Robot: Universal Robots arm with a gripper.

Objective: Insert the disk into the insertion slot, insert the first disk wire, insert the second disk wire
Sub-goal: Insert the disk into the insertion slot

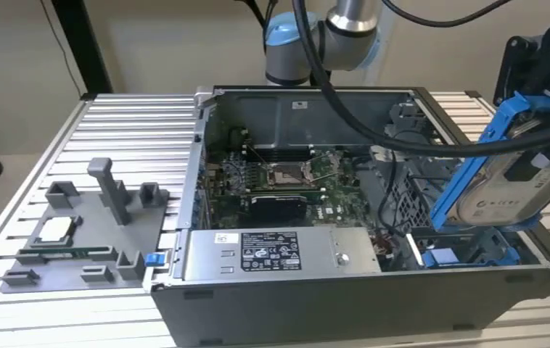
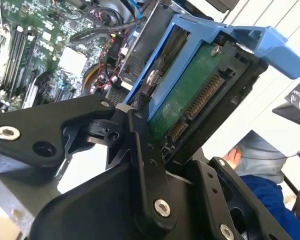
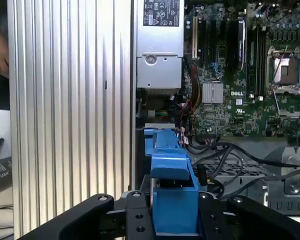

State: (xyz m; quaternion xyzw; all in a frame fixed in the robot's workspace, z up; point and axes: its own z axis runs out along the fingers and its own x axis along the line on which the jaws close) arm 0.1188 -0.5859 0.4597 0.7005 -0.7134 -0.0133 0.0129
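As I look over the bench from the exterior view's left, a grey fixture plate (image 1: pixel 72 239) with upright pegs and small parts lies on the ribbed aluminium table (image 1: pixel 130 123). Just beside it stands the open computer case (image 1: pixel 353 304). Inside, the green motherboard (image 1: pixel 285 185) covers the case floor, and the grey power supply (image 1: pixel 265 252) with its sticker sits along the near edge. Black cables (image 1: pixel 430 147) droop from the arm (image 1: pixel 338 29) across the case. Toward the exterior view's right, the insertion slot (image 1: pixel 469 254), a bay with blue rails, sits in the near corner of the case. Above it the gripper (image 1: pixel 527 156) is clamped on the disk (image 1: pixel 493 196), which hangs tilted in its blue carrier, label outward. Its lower end is close over the slot but not yet seated. In the second wrist view the black fingers (image 2: pixel 145 165) press on opposite sides of the carrier, and the disk's green circuit board and connector edge face the camera. In the first wrist view the carrier's blue handle sits between the jaws. A person's blue sleeve (image 2: pixel 262 195) shows beyond the table in the second wrist view.
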